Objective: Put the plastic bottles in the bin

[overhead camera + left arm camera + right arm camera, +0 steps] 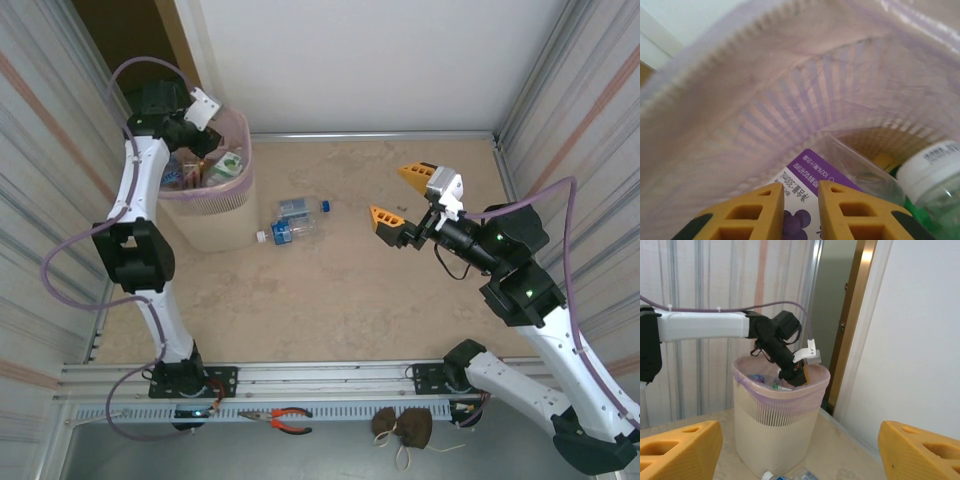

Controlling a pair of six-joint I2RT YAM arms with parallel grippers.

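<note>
My left fingers (832, 200) are down inside the bin (215, 220), standing nearly together with just a slit between them; a purple-labelled bottle (810, 170) lies just past their tips, and whether I pinch it I cannot tell; more plastic bottles (225, 165) lie in the pink-lined bin; my right fingers (384, 217) hang spread wide above the surface (350, 300), holding nothing; two bottles (295, 209) lie on their sides just beside the bin's wall, one blue-capped, one white-capped.
</note>
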